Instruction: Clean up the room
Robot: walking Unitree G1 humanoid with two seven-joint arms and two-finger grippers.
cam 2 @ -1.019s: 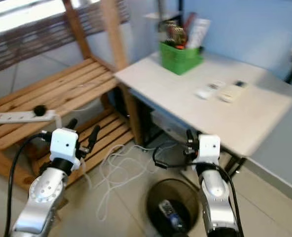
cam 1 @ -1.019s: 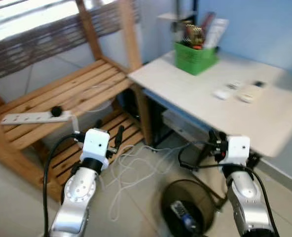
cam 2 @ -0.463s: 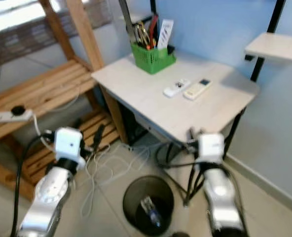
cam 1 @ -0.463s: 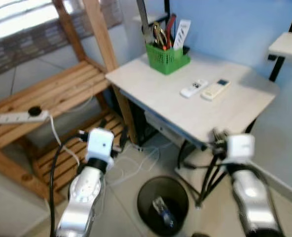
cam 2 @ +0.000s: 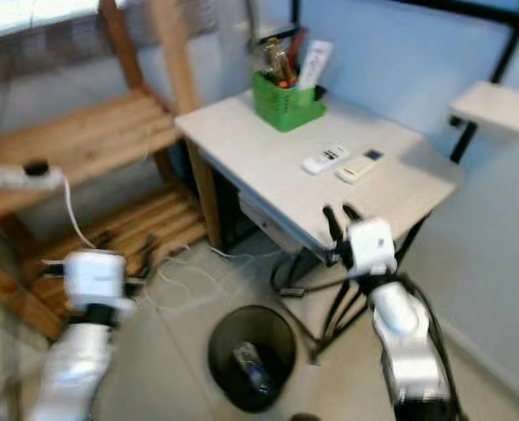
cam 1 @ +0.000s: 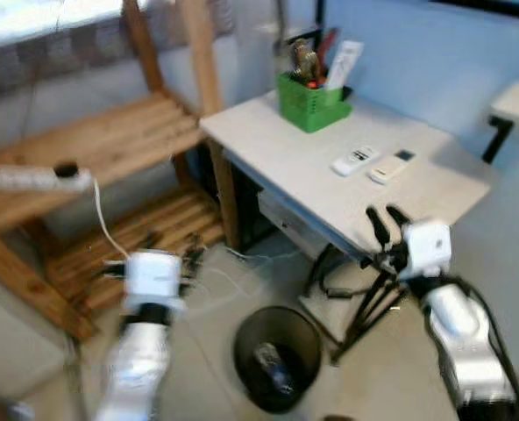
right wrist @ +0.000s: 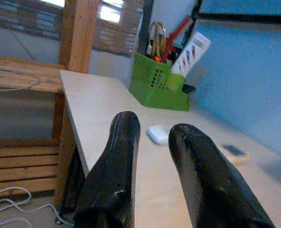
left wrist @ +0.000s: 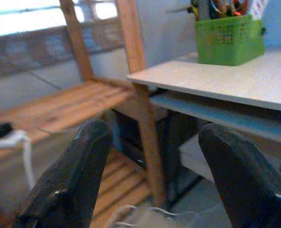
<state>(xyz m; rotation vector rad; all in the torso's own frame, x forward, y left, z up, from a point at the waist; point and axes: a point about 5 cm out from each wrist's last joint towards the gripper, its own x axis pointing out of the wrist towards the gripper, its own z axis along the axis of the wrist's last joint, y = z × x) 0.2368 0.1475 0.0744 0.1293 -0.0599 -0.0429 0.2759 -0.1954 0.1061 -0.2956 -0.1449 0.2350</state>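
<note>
On the desk (cam 1: 312,167) two remotes (cam 1: 355,160) lie parallel, pointing toward the far edge; both tools (cam 1: 383,219) empty, fingers parted.

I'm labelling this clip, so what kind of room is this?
Probably a home study corner: a small white desk with a green pen basket and two remotes, a wooden shelf, and a black bin below.

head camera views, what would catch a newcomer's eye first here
The bright green basket full of pens and scissors stands out at the far corner of the white table, with two remote controls lying side by side nearer the middle. On the floor in front of the table sits a round black waste bin, with the right gripper raised at the table's near edge.
</note>
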